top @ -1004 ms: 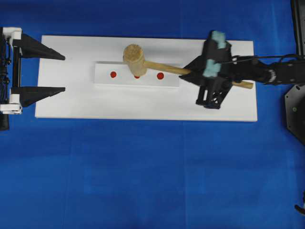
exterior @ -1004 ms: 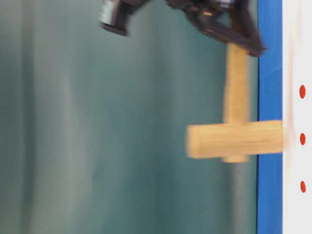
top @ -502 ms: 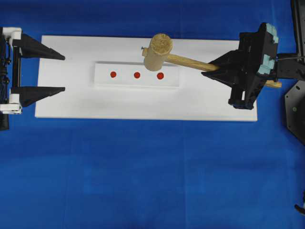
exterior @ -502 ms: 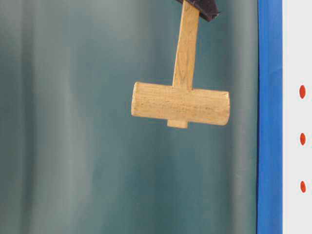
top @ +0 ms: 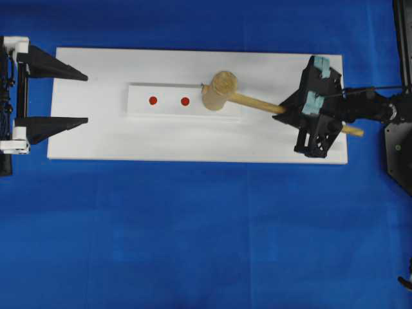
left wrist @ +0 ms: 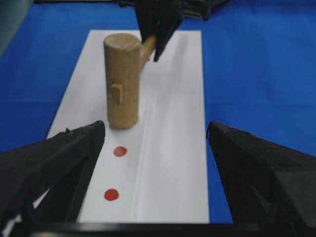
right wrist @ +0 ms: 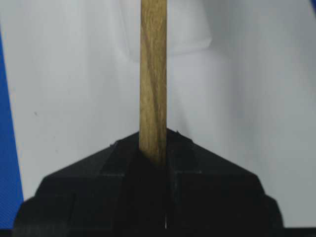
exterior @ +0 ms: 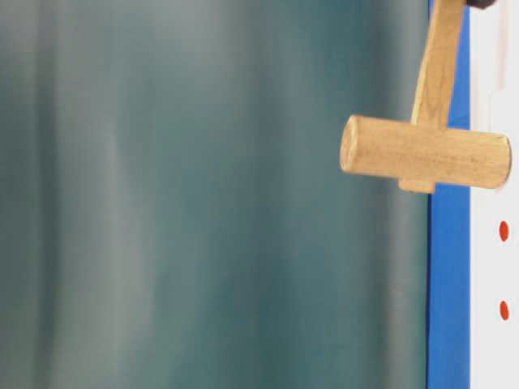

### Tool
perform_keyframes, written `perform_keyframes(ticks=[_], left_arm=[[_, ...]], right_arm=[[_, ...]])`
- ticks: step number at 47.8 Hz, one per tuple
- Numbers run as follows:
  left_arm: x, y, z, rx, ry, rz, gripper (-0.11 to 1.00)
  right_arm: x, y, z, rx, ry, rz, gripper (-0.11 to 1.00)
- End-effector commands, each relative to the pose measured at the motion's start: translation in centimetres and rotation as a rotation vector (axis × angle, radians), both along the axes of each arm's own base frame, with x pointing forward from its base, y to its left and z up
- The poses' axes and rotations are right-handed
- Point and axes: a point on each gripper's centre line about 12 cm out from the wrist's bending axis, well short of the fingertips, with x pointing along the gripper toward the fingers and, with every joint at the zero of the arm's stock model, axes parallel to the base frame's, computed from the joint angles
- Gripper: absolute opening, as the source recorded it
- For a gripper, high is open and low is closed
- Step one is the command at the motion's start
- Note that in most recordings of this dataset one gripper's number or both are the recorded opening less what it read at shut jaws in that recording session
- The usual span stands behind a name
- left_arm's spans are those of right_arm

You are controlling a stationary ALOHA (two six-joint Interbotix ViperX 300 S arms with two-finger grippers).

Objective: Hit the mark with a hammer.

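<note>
The hammer [top: 219,90], a light wooden mallet, has its head down over the right end of the raised white strip [top: 138,106], so that the strip's right end is hidden under it. Two red marks [top: 153,101] [top: 185,101] show to its left. From the left wrist view the hammer head [left wrist: 122,79] stands upright, its lower face at the strip, beyond two marks [left wrist: 120,151]. My right gripper [top: 283,108] is shut on the hammer handle [right wrist: 153,74]. My left gripper [top: 87,98] stands open at the board's left end, holding nothing.
The strip lies on a larger white board [top: 193,141] set on blue cloth [top: 193,244]. A black arm base [top: 399,148] sits at the right edge. In the table-level view the hammer head [exterior: 426,151] is near the board, above two marks [exterior: 503,231].
A second ago the head was moving in the air near the middle mark. It then lifted and swung right. Now it has come down over the strip's right end. The left gripper has not moved.
</note>
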Motion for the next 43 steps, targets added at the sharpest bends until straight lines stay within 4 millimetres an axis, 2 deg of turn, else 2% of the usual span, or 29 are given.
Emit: perform_keyframes(ticks=[1, 16, 24, 31, 39, 43], left_arm=[[0.1, 0.1, 0.3, -0.002, -0.006, 0.004, 0.83], [0.1, 0.1, 0.4, -0.002, -0.011, 0.004, 0.83], [0.1, 0.1, 0.4, -0.002, -0.011, 0.004, 0.83], [0.1, 0.1, 0.4, 0.000, -0.012, 0.003, 0.83], [0.2, 0.1, 0.3, -0.002, -0.011, 0.004, 0.83], [0.3, 0.1, 0.3, -0.004, -0.011, 0.004, 0.83]], right_arm=[[0.7, 0.0, 1.1, -0.007, -0.040, 0.005, 0.00], [-0.2, -0.3, 7.3, -0.092, -0.266, -0.002, 0.00], [-0.3, 0.2, 7.8, -0.075, -0.276, 0.037, 0.00], [0.4, 0.3, 7.8, -0.072, -0.266, 0.048, 0.00], [2.4, 0.6, 8.5, -0.072, -0.272, 0.069, 0.00], [4.3, 1.0, 8.8, -0.080, -0.271, 0.094, 0.00]])
